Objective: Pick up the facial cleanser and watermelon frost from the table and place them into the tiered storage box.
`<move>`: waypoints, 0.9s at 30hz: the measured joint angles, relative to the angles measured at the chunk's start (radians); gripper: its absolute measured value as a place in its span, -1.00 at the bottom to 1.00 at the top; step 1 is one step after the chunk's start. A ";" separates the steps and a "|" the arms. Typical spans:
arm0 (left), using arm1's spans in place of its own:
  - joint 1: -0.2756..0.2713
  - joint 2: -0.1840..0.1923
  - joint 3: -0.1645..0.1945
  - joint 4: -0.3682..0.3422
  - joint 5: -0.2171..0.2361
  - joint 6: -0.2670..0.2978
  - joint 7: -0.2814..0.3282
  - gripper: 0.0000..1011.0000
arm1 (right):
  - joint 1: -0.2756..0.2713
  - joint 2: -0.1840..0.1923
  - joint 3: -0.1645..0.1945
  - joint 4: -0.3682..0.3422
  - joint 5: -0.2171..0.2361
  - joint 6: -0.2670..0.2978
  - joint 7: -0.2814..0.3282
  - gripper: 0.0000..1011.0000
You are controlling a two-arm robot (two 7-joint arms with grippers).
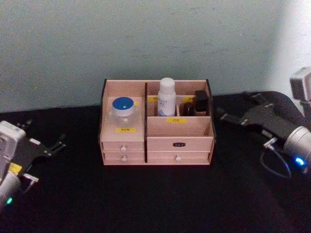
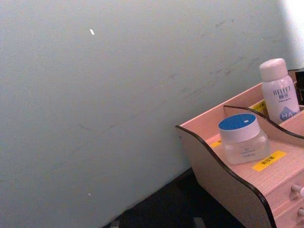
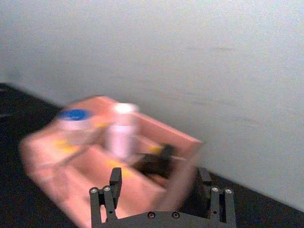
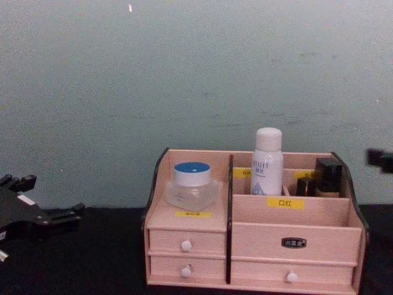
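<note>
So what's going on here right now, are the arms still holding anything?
Neither holds anything. The facial cleanser stands upright in a rear compartment of the tiered storage box, and the watermelon frost sits on its left shelf. The left gripper and the right gripper sit open on either side, apart from the box.

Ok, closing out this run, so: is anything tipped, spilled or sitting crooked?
Nothing stands out. The facial cleanser stands upright in a rear compartment of the tiered storage box; the watermelon frost sits level, lid on, on the left shelf. No spills.
</note>
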 joint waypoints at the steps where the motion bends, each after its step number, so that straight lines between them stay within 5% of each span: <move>1: 0.000 0.000 0.000 0.000 0.000 0.000 0.000 0.98 | -0.006 -0.017 0.022 0.002 -0.018 0.013 -0.065 0.98; 4: 0.000 0.000 0.000 0.000 0.000 0.000 0.000 0.98 | -0.009 -0.039 0.042 0.012 -0.053 0.028 -0.144 0.98; 11: 0.000 0.000 0.000 0.000 0.000 0.000 0.000 0.98 | -0.005 -0.103 0.022 0.074 -0.239 0.036 -0.354 0.98; 19: 0.000 0.000 0.000 0.000 0.000 0.000 0.000 0.98 | -0.001 -0.153 -0.031 0.152 -0.355 0.037 -0.426 0.98; 27: 0.000 0.000 0.000 0.000 0.000 0.000 0.000 0.98 | 0.009 -0.177 -0.040 0.200 -0.391 0.034 -0.445 0.98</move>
